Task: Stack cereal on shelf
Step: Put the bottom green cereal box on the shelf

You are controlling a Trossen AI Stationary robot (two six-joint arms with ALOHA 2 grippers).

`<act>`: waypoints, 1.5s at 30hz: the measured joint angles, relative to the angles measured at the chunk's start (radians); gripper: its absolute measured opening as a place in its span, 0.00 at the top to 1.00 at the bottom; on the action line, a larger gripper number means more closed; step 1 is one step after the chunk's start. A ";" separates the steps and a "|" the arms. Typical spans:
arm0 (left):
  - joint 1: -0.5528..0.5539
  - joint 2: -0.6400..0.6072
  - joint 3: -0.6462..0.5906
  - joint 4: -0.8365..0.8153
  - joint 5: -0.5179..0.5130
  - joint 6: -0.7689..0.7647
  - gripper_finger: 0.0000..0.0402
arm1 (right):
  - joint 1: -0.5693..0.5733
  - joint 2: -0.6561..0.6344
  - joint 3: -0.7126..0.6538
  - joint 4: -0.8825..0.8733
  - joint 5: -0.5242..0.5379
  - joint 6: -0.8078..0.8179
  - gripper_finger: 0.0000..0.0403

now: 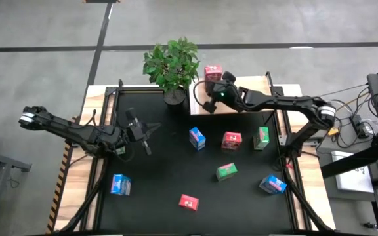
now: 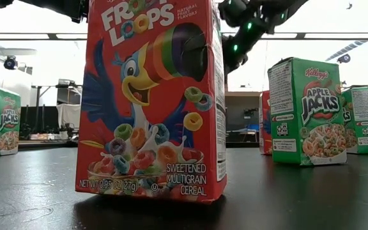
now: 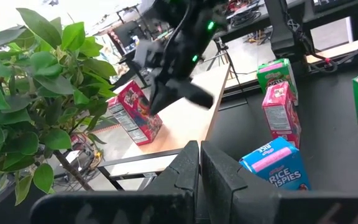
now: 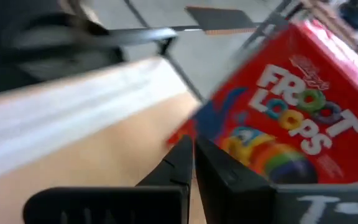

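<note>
The shelf (image 1: 241, 101), a pale wood plank, lies at the table's far right. One red cereal box (image 1: 212, 71) stands upright on the shelf's far left corner; it also shows in the left wrist view (image 3: 135, 112) and the right wrist view (image 4: 291, 124). My right gripper (image 1: 209, 98) (image 4: 191, 155) hovers shut just near of that box, slanting down over the plank (image 3: 185, 124). My left gripper (image 1: 151, 134) (image 3: 197, 162) is shut on nothing, held level above the table's left half. Several more cereal boxes stand on the black table, among them blue (image 1: 197, 137), red (image 1: 231, 140) and green (image 1: 261, 137). My right gripper has its shut fingertips (image 4: 182, 155) right beside the lower corner (image 4: 179, 138) of the red box's printed front, coming from the table's right and slanting down. Whether they touch the box I cannot tell. The box stands on the shelf on its base.
A potted plant (image 1: 172, 65) stands at the table's far edge, just left of the shelf. Other boxes: green (image 1: 226, 172), blue (image 1: 272, 184), red (image 1: 189, 202) near the front, blue (image 1: 120, 185) at the near left. Bare black tabletop lies between them.
</note>
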 joint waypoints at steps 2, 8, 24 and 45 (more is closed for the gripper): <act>0.000 0.000 0.000 0.000 0.000 0.000 1.00 | 0.039 -0.034 0.030 -0.087 -0.030 0.048 0.98; 0.000 0.000 0.000 0.000 0.002 0.000 1.00 | 0.159 -0.141 0.141 -0.366 -0.281 0.341 0.98; 0.000 0.000 0.000 0.000 0.002 0.003 1.00 | 0.672 -0.229 0.105 -0.739 -0.417 0.579 0.98; 0.000 0.000 0.000 0.000 0.003 -0.004 1.00 | 0.746 -0.039 0.090 -0.746 -0.339 0.620 0.38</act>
